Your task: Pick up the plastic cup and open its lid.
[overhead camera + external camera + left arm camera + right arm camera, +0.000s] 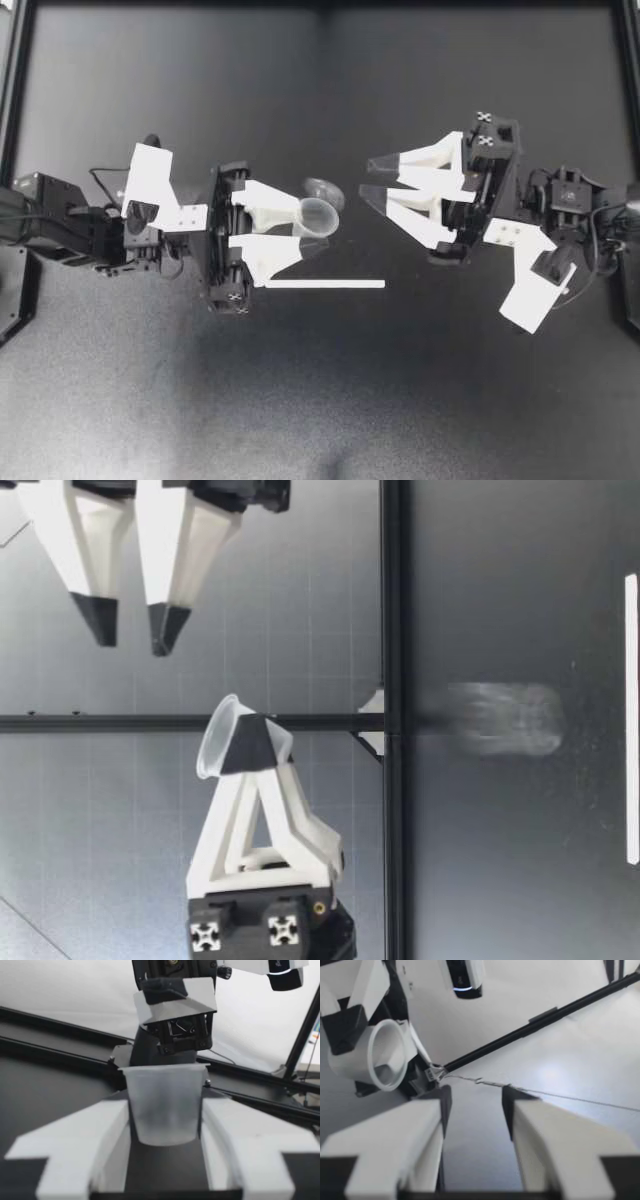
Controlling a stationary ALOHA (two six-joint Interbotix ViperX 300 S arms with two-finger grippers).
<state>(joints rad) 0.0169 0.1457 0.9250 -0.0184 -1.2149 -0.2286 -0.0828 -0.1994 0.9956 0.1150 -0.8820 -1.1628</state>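
Note:
My left gripper (pixel 300 226) is shut on a small translucent plastic cup (pixel 318 217), holding it above the table with its mouth up and tilted toward my right arm. In the left wrist view the cup (pixel 165 1105) sits between both white fingers (pixel 85 1145). In the low view it (pixel 222 735) is pinched at the black fingertips. Whether a lid is on it I cannot tell. My right gripper (pixel 368 177) stands open and empty a short way from the cup. In the right wrist view the cup (pixel 375 1055) is ahead and off to one side.
A thin white strip (pixel 325 284) lies on the dark table under my left gripper and also shows in the low view (pixel 631 720). A faint translucent shape (pixel 326 190) shows beside the cup; lid or reflection, I cannot tell. Black frame rails (pixel 12 90) border the table.

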